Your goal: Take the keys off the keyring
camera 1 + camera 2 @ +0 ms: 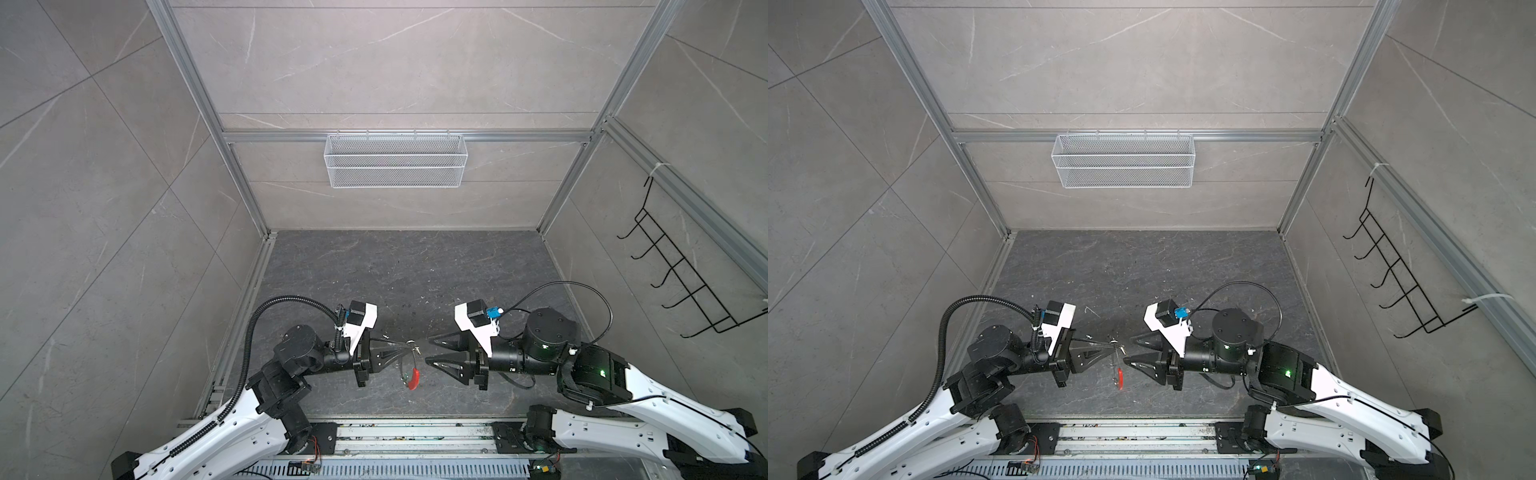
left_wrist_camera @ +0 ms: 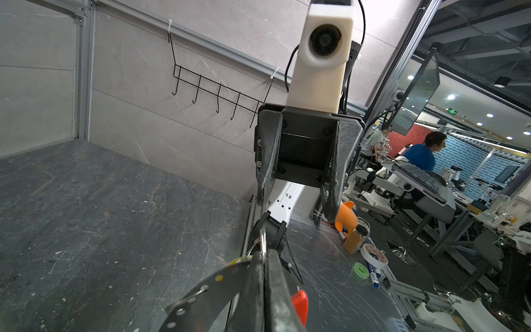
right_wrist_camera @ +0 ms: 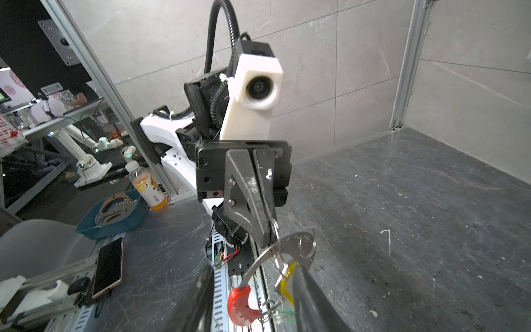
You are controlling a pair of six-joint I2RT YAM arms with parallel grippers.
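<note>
1. Left end effector (image 1: pixel 408 347): clenched, both fingers pinched flat on the grey metal hoop of the keyring (image 3: pixel 260 260). The pinch sat at the hoop's upper part.
2. The keyring hung down from that pinch, long axis roughly vertical. In both top views it showed nearly edge-on. The red sleeve (image 3: pixel 240 304) was at its lowest stretch, clear of the surface below as far as the right wrist view showed.
3. Keys, both on the hoop: the yellow-tagged key (image 3: pixel 281 287) hung just below the pinch on a small split ring. The green-tagged key (image 3: pixel 283 314) hung lower, beside the red sleeve.
4. Right end effector (image 1: pixel 429 352): released, jaws apart and gripping nothing. It faced the left one head-on, tips just beside the hoop with a sliver of gap in the top views. It was the free arm and the nearer one to the keys.
5. Key relation: the yellow tag lay straight ahead of the right tips and slightly below them, close by one finger in the right wrist view. Contact: cannot tell.
6. Judgement: the next move calls for a short advance to close on the yellow-tagged key.
7. Worktop (image 1: pixel 374 270): dark grey marbled slab, bare beneath the hoop.
8. Room: white mesh basket (image 1: pixel 395 176) on the back wall, black wire hook rack (image 1: pixel 681 270) on the right wall. Both were well apart from the work.
</note>
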